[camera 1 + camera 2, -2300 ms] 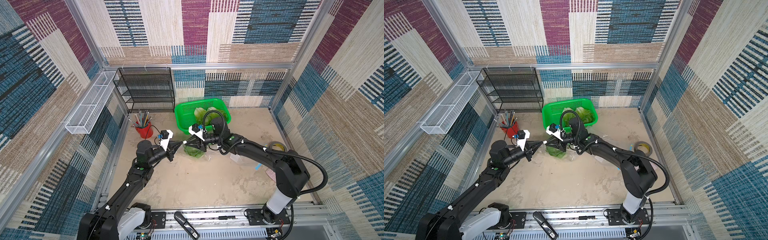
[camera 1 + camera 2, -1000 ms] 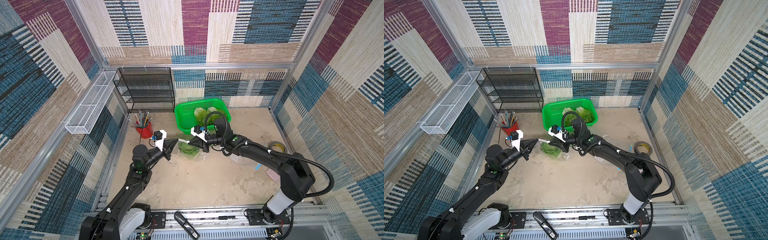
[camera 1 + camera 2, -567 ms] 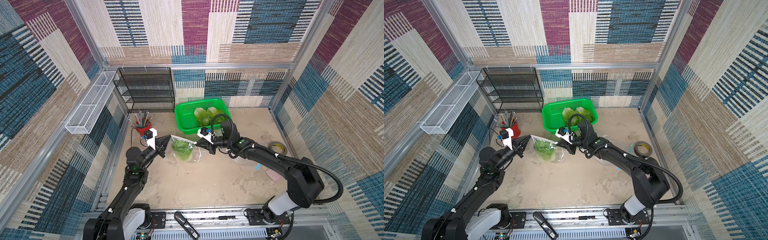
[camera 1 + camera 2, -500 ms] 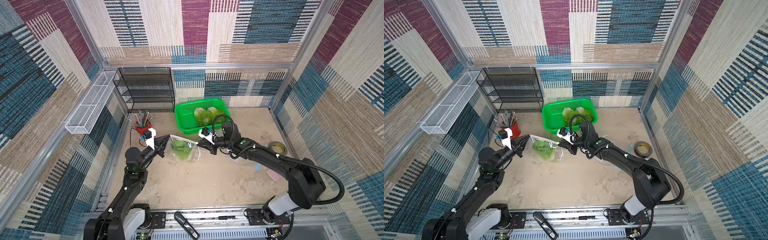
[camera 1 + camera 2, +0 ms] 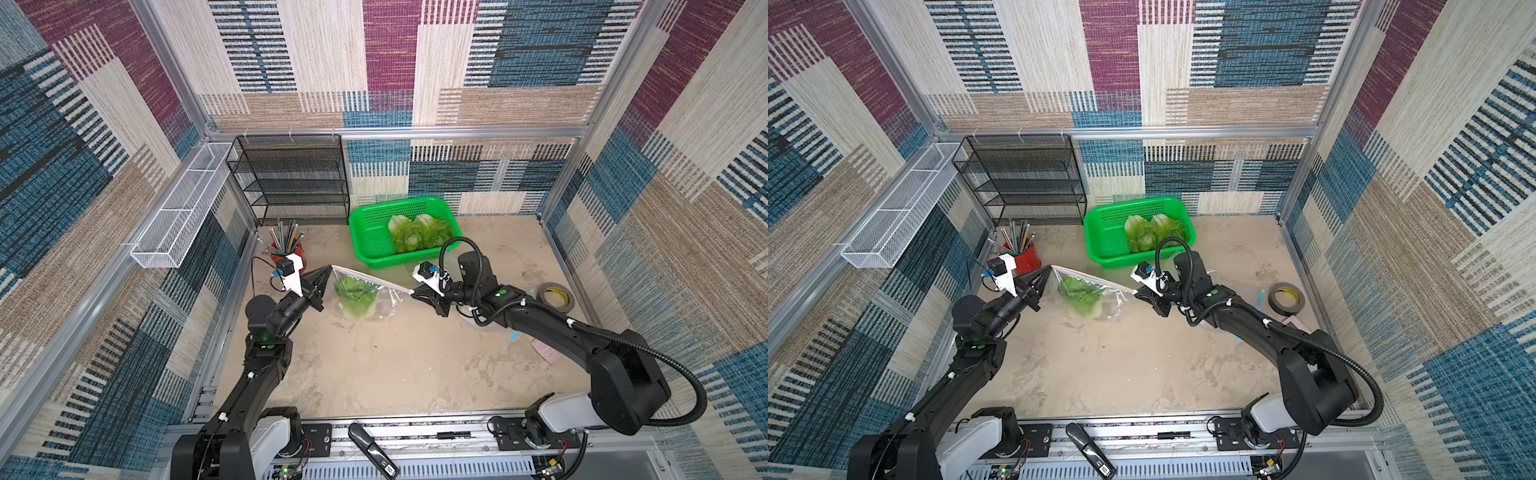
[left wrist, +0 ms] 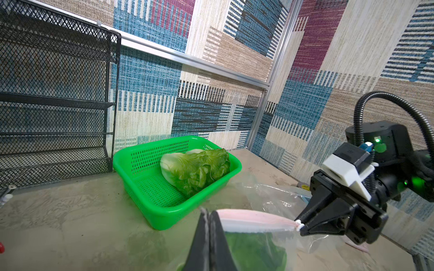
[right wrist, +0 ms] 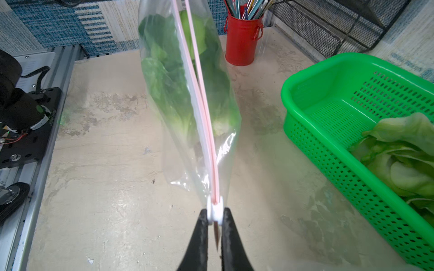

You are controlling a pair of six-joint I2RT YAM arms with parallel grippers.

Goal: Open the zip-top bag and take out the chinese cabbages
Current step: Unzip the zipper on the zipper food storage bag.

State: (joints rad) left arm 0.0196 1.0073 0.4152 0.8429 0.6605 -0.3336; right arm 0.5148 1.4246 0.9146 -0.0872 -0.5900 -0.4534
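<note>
While jaws pinch both bag (image 5: 363,293) corners, open tabletop (image 5: 395,365) lies below.

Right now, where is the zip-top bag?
In a top view the bag is stretched between the left pincer and the right pincer, mid-table, just in front of the green basket and right of the red cup.
</note>
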